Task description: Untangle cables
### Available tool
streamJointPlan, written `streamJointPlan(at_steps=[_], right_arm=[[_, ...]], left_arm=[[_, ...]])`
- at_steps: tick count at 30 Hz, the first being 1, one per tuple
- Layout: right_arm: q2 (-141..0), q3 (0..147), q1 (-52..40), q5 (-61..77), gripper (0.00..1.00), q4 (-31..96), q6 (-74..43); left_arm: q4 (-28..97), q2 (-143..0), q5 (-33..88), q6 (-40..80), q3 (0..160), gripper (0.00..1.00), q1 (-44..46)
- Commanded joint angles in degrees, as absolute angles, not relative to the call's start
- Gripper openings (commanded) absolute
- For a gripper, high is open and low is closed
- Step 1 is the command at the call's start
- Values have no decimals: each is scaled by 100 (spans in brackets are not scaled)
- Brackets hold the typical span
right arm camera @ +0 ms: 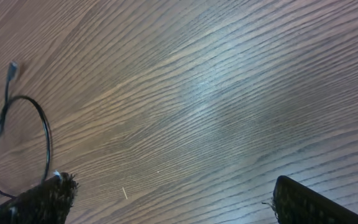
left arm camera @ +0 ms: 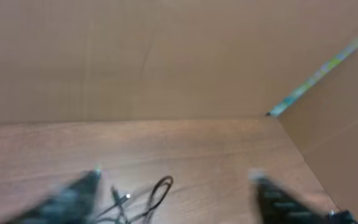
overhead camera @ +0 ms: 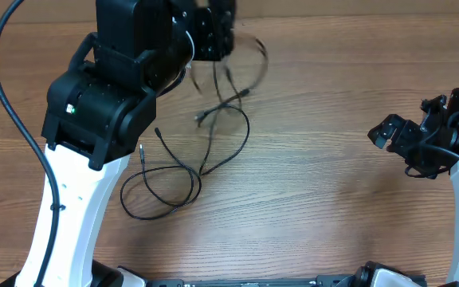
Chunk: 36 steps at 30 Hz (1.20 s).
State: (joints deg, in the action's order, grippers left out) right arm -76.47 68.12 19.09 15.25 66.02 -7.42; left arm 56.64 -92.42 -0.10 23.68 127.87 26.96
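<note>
The thin black tangled cables [overhead camera: 200,172] are lying looped left of centre on the brown wood-grain desk [overhead camera: 317,215], partly beneath the black left gripper [left arm camera: 179,202], whose jaws are gaping wide, gripping nothing. The black right gripper [overhead camera: 387,132] is hovering well apart, likewise gaping empty. Untangling is seemingly just beginning, next calling for pinching one plug end [overhead camera: 142,148].

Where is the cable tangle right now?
In the overhead view the cables lie left of centre on the table, trailing from beneath the left claw toward the near edge; the right claw is far off right.
</note>
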Motion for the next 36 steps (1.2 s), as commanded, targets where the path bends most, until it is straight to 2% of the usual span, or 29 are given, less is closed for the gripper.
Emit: streamJointPlan(at_steps=[1,6,13,17,21,27,30,36], right_arm=[[-7653,6777,1920,1573,100,6587,-694],[-7653,6777,1920,1577,100,6589,-696],[-7653,6777,1918,1839,100,6560,-698],[-7653,6777,1918,2401,100,6477,-696],[-7653,6777,1918,2432,100,6477,-696],[-7653,6777,1918,2405,100,6569,-687],[-7653,6777,1918,2381,100,6626,-499],[-7653,6777,1918,2386,100,6626,-502]], left_arm=[[5907,-9251,130,2314,12842,100,2674],[6401,-9251,-108,2333,12842,100,2674],[8082,-9253,-1527,3068,12835,100,2637],[8901,-9253,-1555,3256,12610,100,2263],[8941,-9253,-1251,2814,12033,100,1833],[8661,-9251,-904,2213,11260,100,1647],[8648,-9190,-38,1533,11194,99,1568],[8641,-8477,519,753,10958,100,580]])
